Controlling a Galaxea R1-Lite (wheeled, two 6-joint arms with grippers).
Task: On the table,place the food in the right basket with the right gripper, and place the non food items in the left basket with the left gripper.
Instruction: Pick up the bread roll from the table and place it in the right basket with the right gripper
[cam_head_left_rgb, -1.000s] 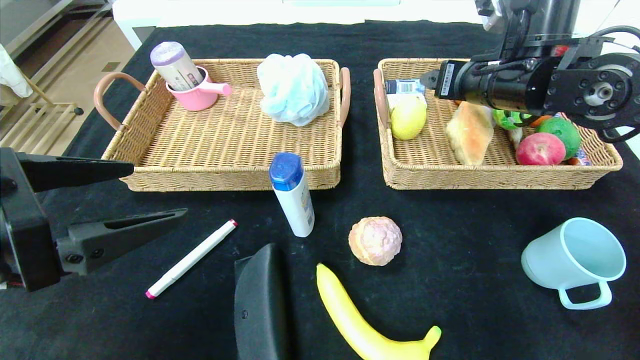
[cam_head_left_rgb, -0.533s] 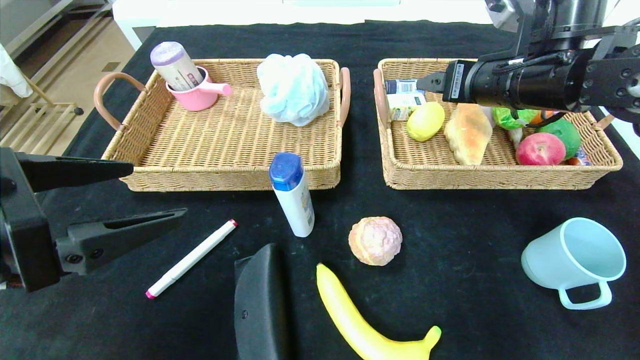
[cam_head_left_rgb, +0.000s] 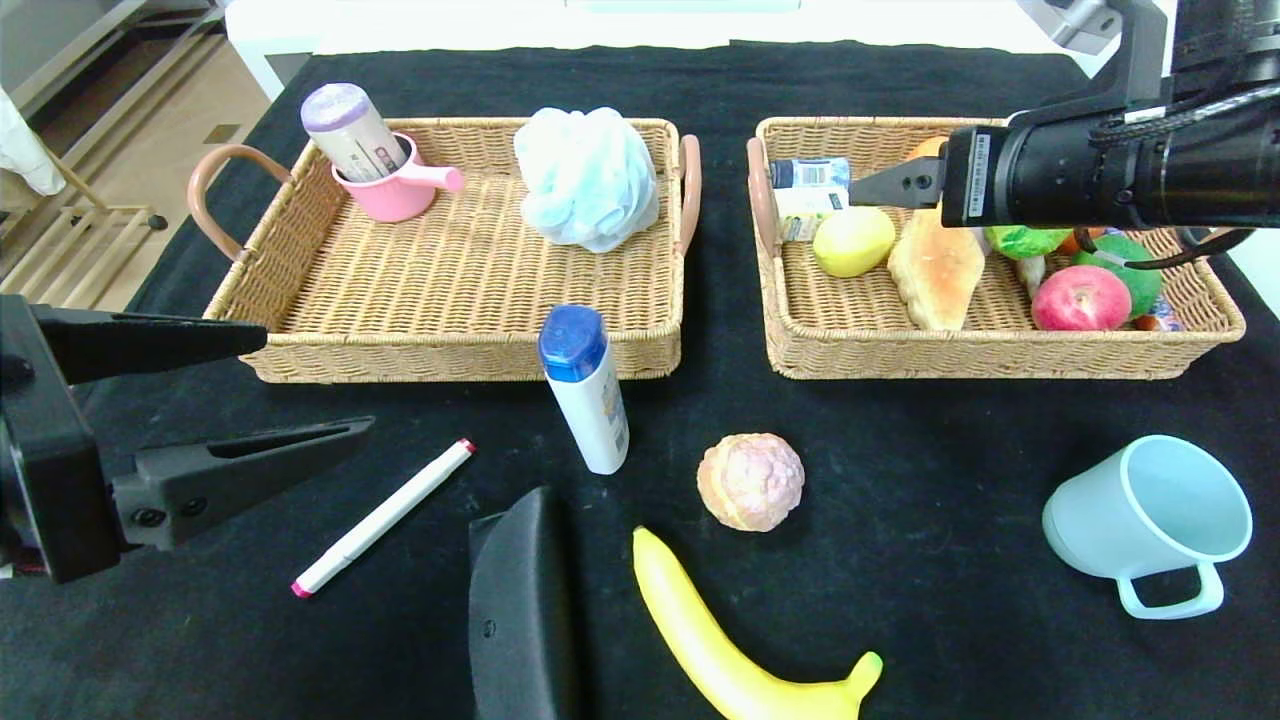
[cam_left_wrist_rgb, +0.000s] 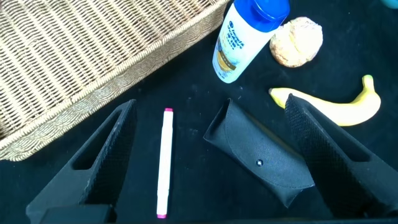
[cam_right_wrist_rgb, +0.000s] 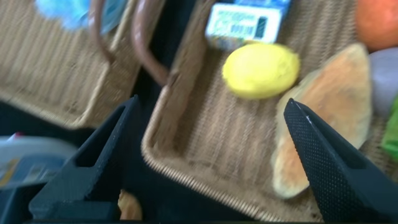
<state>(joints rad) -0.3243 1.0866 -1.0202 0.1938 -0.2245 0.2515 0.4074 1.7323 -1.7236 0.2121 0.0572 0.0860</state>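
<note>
Lemon (cam_head_left_rgb: 853, 241), bread (cam_head_left_rgb: 938, 266) in right basket (cam_head_left_rgb: 1000, 350)

Looks like an indoor test or demo room rather than a real kitchen. A table (cam_head_left_rgb: 900, 450) is draped in black cloth and laid out with two wicker baskets (cam_head_left_rgb: 300, 300) and toy-like food next to toiletries, the sort of mix not usually found in a home. Pale wood-look flooring (cam_head_left_rgb: 170, 110) and a light wooden rack (cam_head_left_rgb: 60, 250) are seen off the left side.
</note>
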